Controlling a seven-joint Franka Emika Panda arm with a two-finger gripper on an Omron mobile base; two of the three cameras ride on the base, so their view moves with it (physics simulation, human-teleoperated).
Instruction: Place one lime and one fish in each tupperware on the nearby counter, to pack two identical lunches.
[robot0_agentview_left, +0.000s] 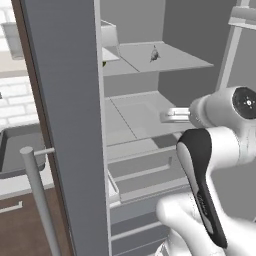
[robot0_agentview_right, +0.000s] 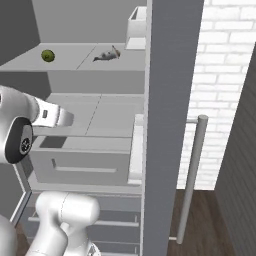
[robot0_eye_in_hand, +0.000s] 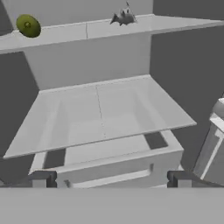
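Inside an open fridge, a dark-green lime (robot0_agentview_right: 47, 55) (robot0_eye_in_hand: 28, 25) lies at the left of the upper shelf. A silvery grey fish (robot0_agentview_left: 154, 54) (robot0_agentview_right: 106, 56) (robot0_eye_in_hand: 123, 17) lies on the same shelf, further right. My gripper (robot0_eye_in_hand: 111, 179) is open and holds nothing. It sits in front of the lower shelf (robot0_eye_in_hand: 105, 113), well below both the lime and the fish. The pale counter (robot0_agentview_left: 15, 185) shows at the left, over brown cabinets. The tupperware is out of view.
The grey fridge door (robot0_agentview_left: 65, 125) (robot0_agentview_right: 170, 125) stands open beside the arm, with a long bar handle (robot0_agentview_left: 37, 200) (robot0_agentview_right: 192, 175). A white bin is fixed to the inside of the fridge door. A drawer (robot0_eye_in_hand: 109, 166) sits under the lower shelf. A dark grey basin (robot0_agentview_left: 15, 145) lies by the counter.
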